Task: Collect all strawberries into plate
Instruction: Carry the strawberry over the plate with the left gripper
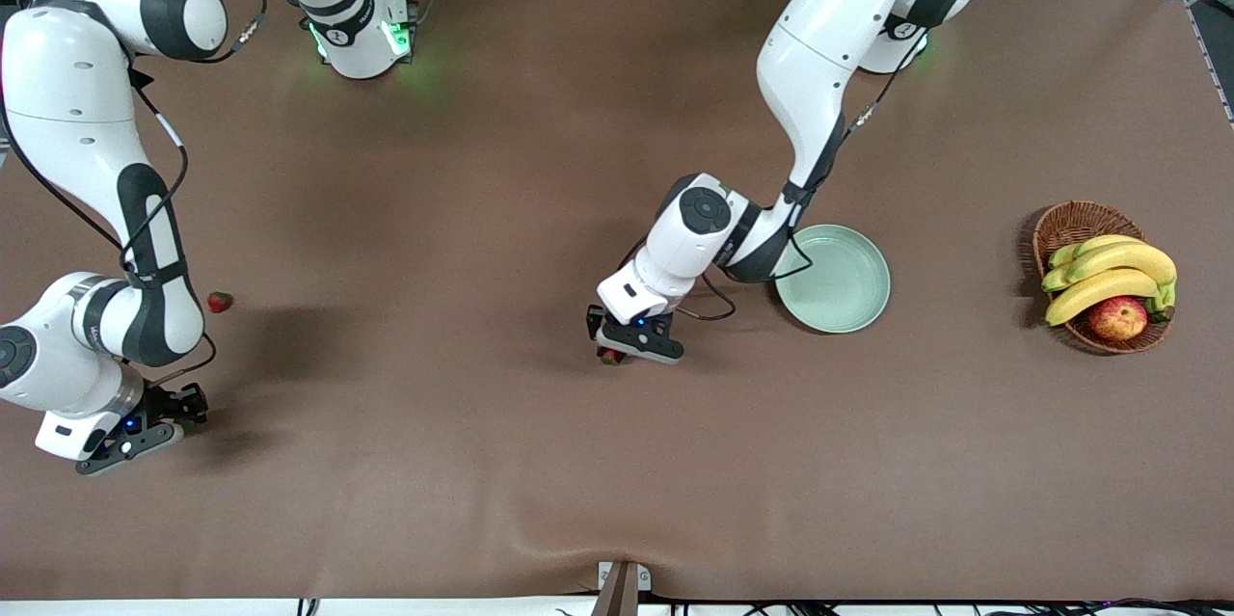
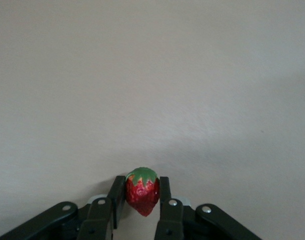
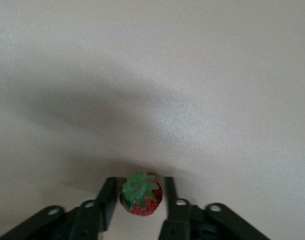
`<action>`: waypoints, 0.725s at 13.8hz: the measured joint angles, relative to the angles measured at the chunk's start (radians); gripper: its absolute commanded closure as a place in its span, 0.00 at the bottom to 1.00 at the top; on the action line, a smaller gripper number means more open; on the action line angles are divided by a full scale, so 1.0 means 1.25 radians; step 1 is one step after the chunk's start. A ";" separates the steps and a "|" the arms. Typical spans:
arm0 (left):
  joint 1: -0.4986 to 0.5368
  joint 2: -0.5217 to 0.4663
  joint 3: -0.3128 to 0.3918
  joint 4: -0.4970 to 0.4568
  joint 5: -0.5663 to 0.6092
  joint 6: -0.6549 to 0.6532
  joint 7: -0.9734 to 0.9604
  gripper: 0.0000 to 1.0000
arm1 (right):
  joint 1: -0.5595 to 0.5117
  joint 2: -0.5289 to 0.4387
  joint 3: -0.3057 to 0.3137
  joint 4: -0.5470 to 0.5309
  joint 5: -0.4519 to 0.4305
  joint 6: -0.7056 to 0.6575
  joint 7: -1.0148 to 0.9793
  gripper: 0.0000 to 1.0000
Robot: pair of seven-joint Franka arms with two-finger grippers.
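Start from the worktop [image 1: 501, 163]: it carries the plate [image 1: 848, 293] toward the left arm's end, empty as far as you can see, and a wicker basket [image 1: 1070, 223] of bananas and an apple further along, which you leave alone.

Your left pincer [image 2: 141, 200] sits low at the worktop, well short of the plate, pinching one strawberry [image 2: 142, 191] between both pads, cap up. The hold looks centred, so lift straight up before you travel, carry it over the plate's rim, and let go low so the berry does not roll out.

Your right pincer [image 3: 139, 197] is down at the right arm's end of the worktop, its fingers [image 3: 108, 200] bracketing a second strawberry [image 3: 141, 194]. One pad seems to touch and a sliver of gap shows at the other, so I judge the squeeze unfinished. Settle the grip before you raise it.

A third strawberry [image 1: 220, 302] lies loose near the right pincer, well apart from the plate. Take it last.
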 measured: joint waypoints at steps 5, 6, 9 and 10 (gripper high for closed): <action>0.053 -0.133 0.018 -0.013 0.070 -0.264 0.000 1.00 | 0.000 -0.002 0.004 0.002 0.001 -0.008 -0.001 0.84; 0.063 -0.170 0.019 -0.034 0.084 -0.308 0.000 1.00 | 0.001 -0.005 0.009 0.005 0.001 -0.021 -0.003 0.84; 0.098 -0.269 0.025 -0.136 0.094 -0.403 0.001 1.00 | 0.003 -0.034 0.041 0.009 0.002 -0.093 -0.003 0.84; 0.119 -0.296 0.027 -0.177 0.099 -0.414 0.004 1.00 | 0.004 -0.047 0.054 0.009 0.004 -0.125 0.004 0.84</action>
